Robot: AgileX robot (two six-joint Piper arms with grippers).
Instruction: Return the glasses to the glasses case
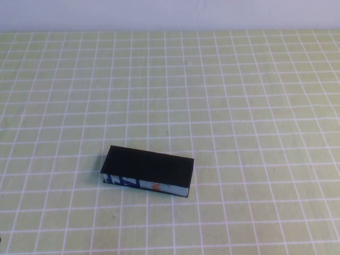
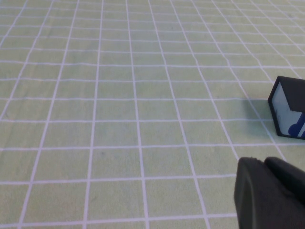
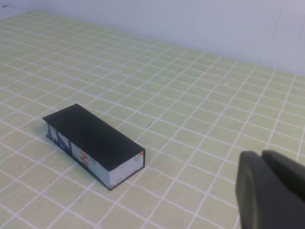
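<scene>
While closed, the glasses case point(image 1: 147, 170) lies flat on the table point(image 1: 255, 106); glasses unseen.
Case looks rigid, light, smooth-lidded; grip its long sides; left hand point(image 2: 269, 193) and right hand point(image 3: 271, 191) hover beside it, fingers closed.

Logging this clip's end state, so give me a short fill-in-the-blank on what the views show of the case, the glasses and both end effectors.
1. The lid of the glasses case is ____.
2. The case's patterned side is blue and white with a small ____ mark.
3. The case rests on a green cloth with a white ____ pattern.
4. Neither the left end effector nor the right end effector is ____ the case; both sit apart from it.

Missing words: closed; orange; grid; touching. No glasses are in view.
</scene>
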